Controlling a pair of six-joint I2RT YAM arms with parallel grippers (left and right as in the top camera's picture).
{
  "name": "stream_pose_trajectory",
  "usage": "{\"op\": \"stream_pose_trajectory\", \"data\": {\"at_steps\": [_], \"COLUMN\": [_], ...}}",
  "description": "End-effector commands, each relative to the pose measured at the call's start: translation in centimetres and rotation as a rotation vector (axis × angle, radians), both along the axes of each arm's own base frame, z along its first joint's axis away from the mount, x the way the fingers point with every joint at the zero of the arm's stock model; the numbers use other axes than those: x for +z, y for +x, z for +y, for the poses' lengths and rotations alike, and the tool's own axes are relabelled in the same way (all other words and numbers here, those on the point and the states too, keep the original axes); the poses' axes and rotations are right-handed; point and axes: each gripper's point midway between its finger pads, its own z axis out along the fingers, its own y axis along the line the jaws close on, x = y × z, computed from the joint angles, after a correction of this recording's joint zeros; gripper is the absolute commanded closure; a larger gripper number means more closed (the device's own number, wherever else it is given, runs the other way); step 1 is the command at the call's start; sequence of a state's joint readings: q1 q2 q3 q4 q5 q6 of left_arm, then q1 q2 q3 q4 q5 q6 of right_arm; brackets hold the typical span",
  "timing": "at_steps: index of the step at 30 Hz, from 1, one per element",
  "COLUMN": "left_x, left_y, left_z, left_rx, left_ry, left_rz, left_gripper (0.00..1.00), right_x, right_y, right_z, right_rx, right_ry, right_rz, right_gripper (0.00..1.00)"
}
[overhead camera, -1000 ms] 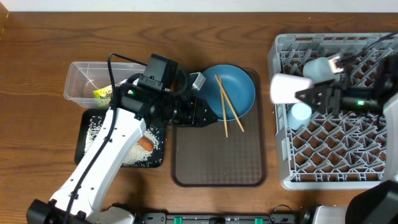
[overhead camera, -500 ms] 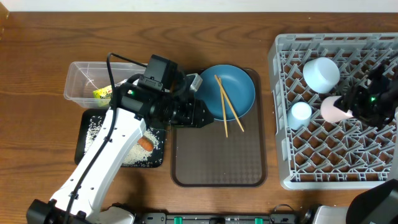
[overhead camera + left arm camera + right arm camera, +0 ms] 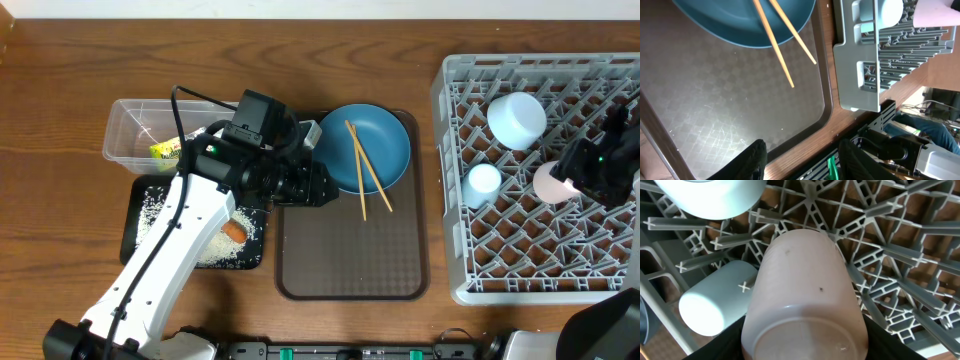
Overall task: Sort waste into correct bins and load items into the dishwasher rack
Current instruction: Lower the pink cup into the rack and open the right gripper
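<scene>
My right gripper (image 3: pixel 572 180) is shut on the pale pink cup (image 3: pixel 550 182), holding it low over the grey dishwasher rack (image 3: pixel 540 262). In the right wrist view the pink cup (image 3: pixel 805 290) fills the space between my fingers (image 3: pixel 805 347), with the light blue cup (image 3: pixel 715 302) to its left. The white bowl (image 3: pixel 516 119) and light blue cup (image 3: pixel 484 181) sit in the rack. My left gripper (image 3: pixel 318 188) is open and empty beside the blue plate (image 3: pixel 385 150), which carries two chopsticks (image 3: pixel 365 172). In the left wrist view my fingers (image 3: pixel 800 162) hang over the brown tray (image 3: pixel 715 110).
The clear tub (image 3: pixel 128 130) holds the yellow-green wrapper (image 3: pixel 165 151). The black tray (image 3: pixel 138 220) holds rice (image 3: pixel 160 205) and the carrot (image 3: pixel 234 231). The plate sits at the far end of the brown serving tray (image 3: pixel 350 260). No crumpled paper shows.
My right gripper has carried the pink cup rightward from the rack's left edge and down into the rack. The left arm has barely moved.
</scene>
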State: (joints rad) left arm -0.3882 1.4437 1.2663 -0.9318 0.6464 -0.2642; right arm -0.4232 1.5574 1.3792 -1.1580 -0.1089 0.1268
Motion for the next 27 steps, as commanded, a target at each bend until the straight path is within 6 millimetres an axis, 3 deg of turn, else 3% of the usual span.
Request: {"op": "stream_pose_trajectory", "data": {"at_steps": [1, 8, 27], "left_x": [-0.5, -0.5, -0.5], "left_y": [-0.2, -0.2, -0.2], "left_z": [0.2, 0.2, 0.2], "left_rx": [-0.005, -0.005, -0.006], "left_ry": [0.019, 0.020, 0.020], "left_rz": [0.001, 0.001, 0.001], "left_gripper": [0.50, 0.50, 0.50], "right_x": [0.8, 0.8, -1.0], "right_y": [0.7, 1.6, 1.6], "right_z": [0.5, 1.9, 1.9], "right_rx": [0.010, 0.060, 0.049], "right_ry": [-0.021, -0.019, -0.029], "right_rz": [-0.024, -0.043, -0.032], "right_gripper": [0.99, 0.99, 0.99]}}
